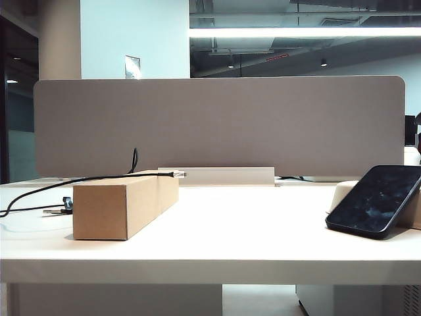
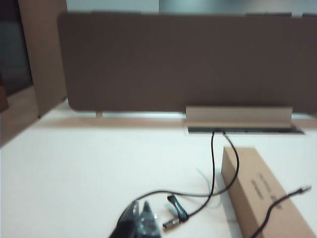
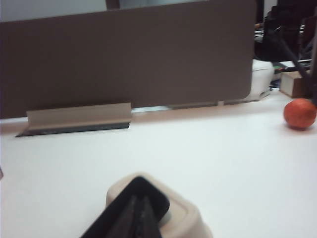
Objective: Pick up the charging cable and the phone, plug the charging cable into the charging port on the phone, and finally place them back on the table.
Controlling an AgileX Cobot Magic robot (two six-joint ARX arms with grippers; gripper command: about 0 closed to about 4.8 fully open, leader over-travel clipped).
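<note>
Both pincers are pressed together (holding nothing). Past the left gripper (image 2: 139, 214) lies the cable (image 2: 213, 163); the phone (image 3: 130, 208) sits under the right gripper (image 3: 140, 218).

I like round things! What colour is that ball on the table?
Orange-red. The ball shows only in the right wrist view, far across the table.

Exterior view: phone (image 1: 375, 199) cut by the frame edge; charging port not discernible | charging cable (image 1: 59, 185) runs out of frame | Left wrist view: left gripper (image 2: 139, 212) shows fingertips only (pressed together); cardboard box (image 2: 262, 196) cropped | Right wrist view: right gripper (image 3: 134, 210) blurred, dark, merging with the phone beneath
</note>
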